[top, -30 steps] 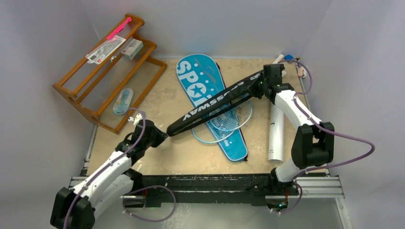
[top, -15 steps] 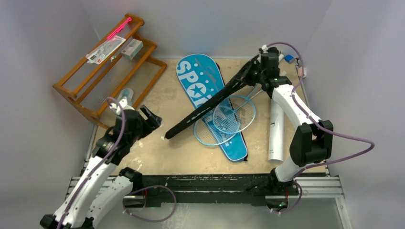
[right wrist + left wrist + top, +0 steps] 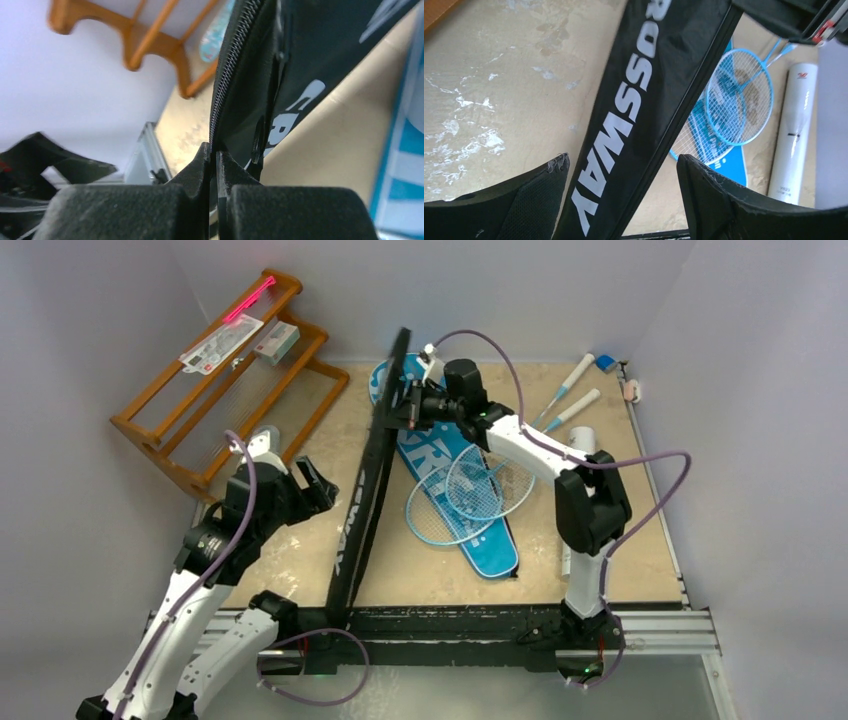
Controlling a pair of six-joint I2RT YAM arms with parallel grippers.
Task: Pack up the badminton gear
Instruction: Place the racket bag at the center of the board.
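Pinching the zipper edge of the black cover (image 3: 362, 502), the right gripper (image 3: 214, 150) is clamped tight near its wide end, holding it up on edge. Left gripper (image 3: 312, 483) hangs with jaws spread just beside the cover's lower half, touching nothing. Two rackets (image 3: 470, 490) lie on the blue cover (image 3: 490, 545), white tube (image 3: 795, 125) further right. Looks like the move-the-cover-aside step to me; next the left probably needs to catch the other flap so a racket can slide in.

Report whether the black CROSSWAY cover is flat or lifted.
Lifted: the right gripper, shut on the black cover, holds its zippered far edge up.
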